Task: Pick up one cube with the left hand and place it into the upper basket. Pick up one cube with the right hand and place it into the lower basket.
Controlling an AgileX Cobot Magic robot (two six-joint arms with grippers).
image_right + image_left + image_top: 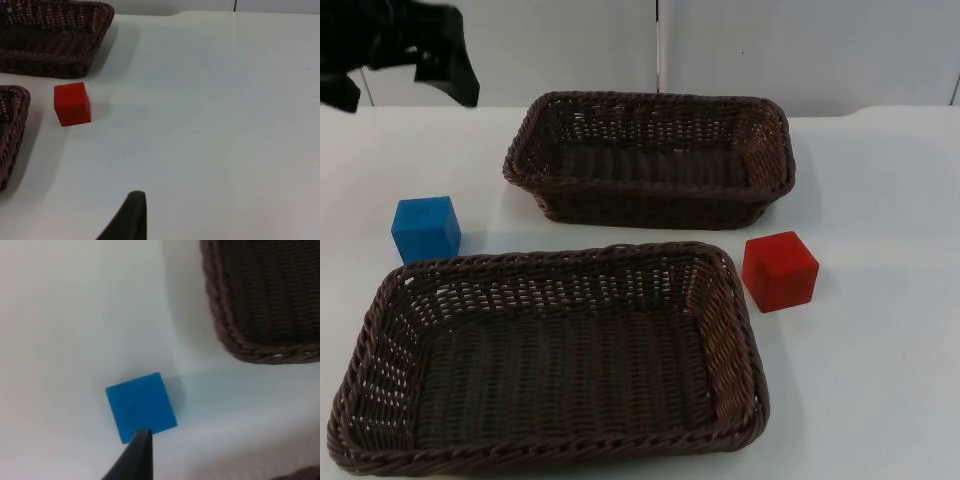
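Lower basket wholly in frame, left gripper partly out of frame

Blue cube on bare table, open above and to its left; lower basket rim close below it, upper basket near on right. Left gripper high over far left corner, apart from cube. Red cube just beside lower basket's right rim, upper basket near behind; wide bare table to its right and front. Both baskets open-topped.
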